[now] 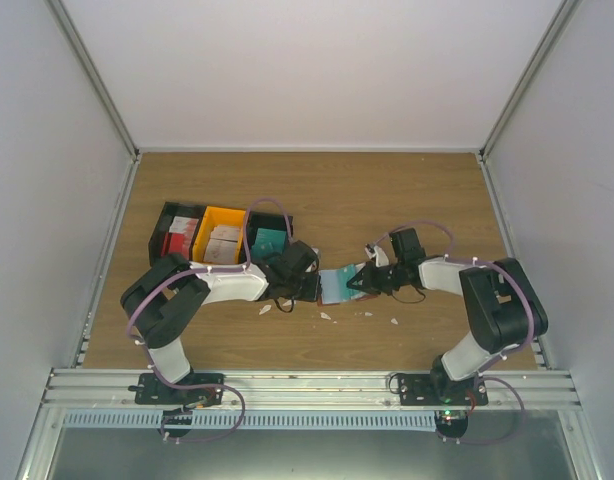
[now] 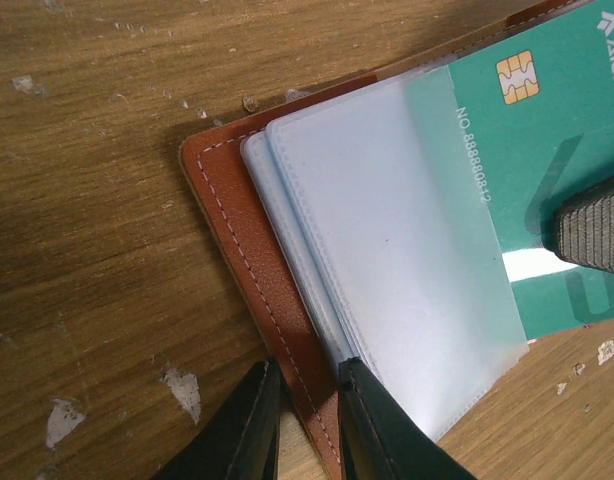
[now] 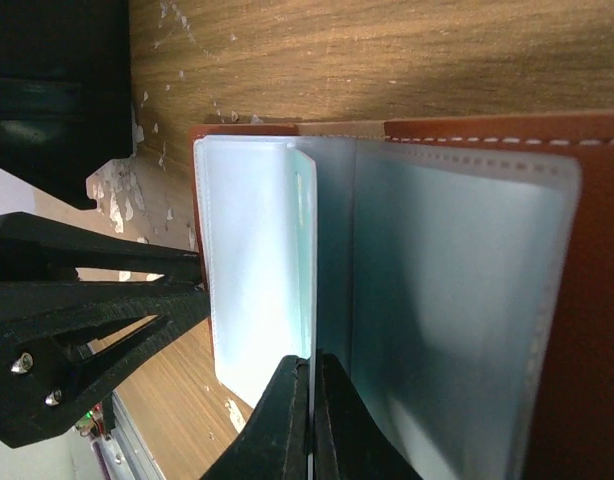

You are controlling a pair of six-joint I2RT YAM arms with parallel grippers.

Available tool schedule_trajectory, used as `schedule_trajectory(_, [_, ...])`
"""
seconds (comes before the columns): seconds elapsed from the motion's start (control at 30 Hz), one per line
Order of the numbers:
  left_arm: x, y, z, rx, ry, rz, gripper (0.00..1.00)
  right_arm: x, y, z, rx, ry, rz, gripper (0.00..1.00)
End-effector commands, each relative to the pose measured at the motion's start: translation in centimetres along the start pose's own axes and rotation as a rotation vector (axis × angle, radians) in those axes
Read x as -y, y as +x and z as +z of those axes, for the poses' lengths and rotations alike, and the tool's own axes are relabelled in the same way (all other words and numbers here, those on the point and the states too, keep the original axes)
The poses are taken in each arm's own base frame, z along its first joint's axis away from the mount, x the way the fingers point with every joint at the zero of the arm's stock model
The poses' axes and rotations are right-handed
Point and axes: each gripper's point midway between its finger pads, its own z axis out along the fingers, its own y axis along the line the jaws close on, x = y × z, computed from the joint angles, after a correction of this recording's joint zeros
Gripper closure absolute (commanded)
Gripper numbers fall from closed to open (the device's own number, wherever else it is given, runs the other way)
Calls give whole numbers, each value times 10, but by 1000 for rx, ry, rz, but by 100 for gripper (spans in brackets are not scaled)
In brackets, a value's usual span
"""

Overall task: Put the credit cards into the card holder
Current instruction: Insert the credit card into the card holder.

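The card holder lay open on the table, between the two arms. The left gripper stood with its jaws narrowed around one edge of the leather cover but was not yet pinching it; a sliver of wood showed beside one finger. The right gripper was clamped on a teal card. Only the card's leading edge sat inside one of the holder's clear sleeves; the chip end stuck out.

I judged the step to be the insertion itself, barely begun. The next move called for a straight push along the sleeve with the cover held flat. The neighbouring sleeves, fanned loose, could catch a corner or buckle.

Up and left of the holder, well apart, stood three bins with more cards. Small white scraps dotted the wood just beside the holder.
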Motion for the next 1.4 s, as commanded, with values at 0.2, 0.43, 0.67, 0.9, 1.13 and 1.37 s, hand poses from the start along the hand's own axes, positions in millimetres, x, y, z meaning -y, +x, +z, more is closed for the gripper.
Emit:
schedule_trajectory(0.2, [-11,10,11,-34,-28,6,81,14,11,7,-12,100,22,83])
schedule_trajectory(0.43, [-8,10,11,-34,-10,14,81,9,4,4,17,232,-24,60])
schedule_trajectory(0.67, [-6,12,12,-38,9,23,82,5,11,16,0,317,-60,55])
schedule_trajectory(0.9, [-3,14,13,-48,29,28,84,-1,19,32,-56,390,-122,51])
schedule_trajectory(1.13, [-1,13,14,-43,39,31,85,-5,12,24,-13,449,-123,45])
schedule_trajectory(1.37, [2,16,13,-50,65,35,85,-6,0,9,53,529,-122,35])
